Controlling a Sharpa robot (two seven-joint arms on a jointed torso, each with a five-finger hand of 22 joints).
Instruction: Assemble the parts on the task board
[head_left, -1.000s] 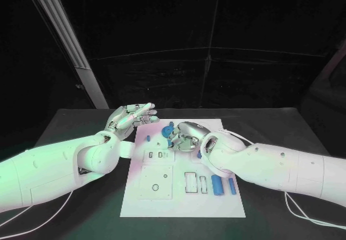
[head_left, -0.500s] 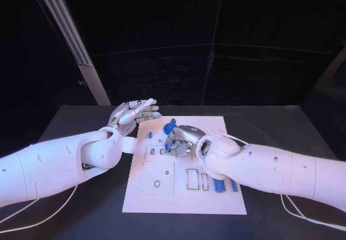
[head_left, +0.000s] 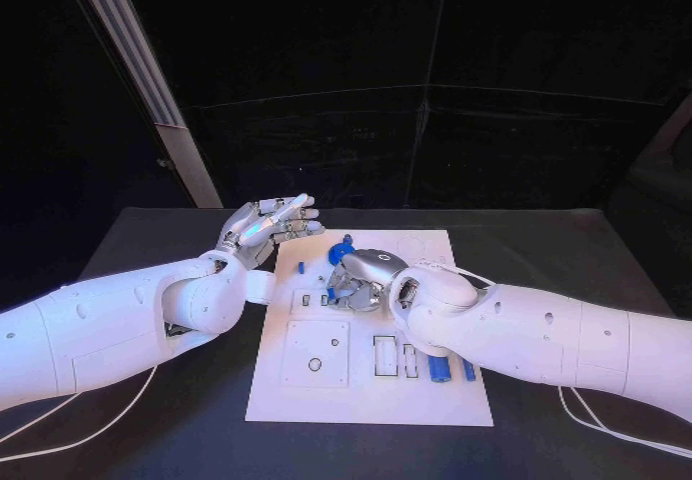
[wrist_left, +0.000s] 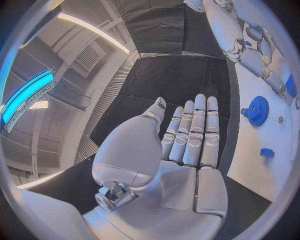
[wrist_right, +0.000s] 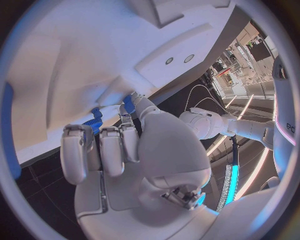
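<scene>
I see a white task board (head_left: 368, 400) on the black table (head_left: 144, 250), blue parts (head_left: 438, 368) and a blue gear (wrist_left: 257, 110), with silver hands on white arms.

The robot's white left arm (head_left: 130, 315) comes in low and bends up at the wrist, lifting its silver many-fingered left hand (head_left: 267, 228) above the table. That hand holds nothing: in the left wrist view its fingers (wrist_left: 195, 131) lie straight and side by side, the thumb set apart. The white right arm (head_left: 548, 335) reaches across toward the middle, its silver many-fingered right hand (head_left: 364, 278) turned palm down. In the right wrist view its fingers (wrist_right: 100, 150) curl inward; whether they grip anything cannot be told
</scene>
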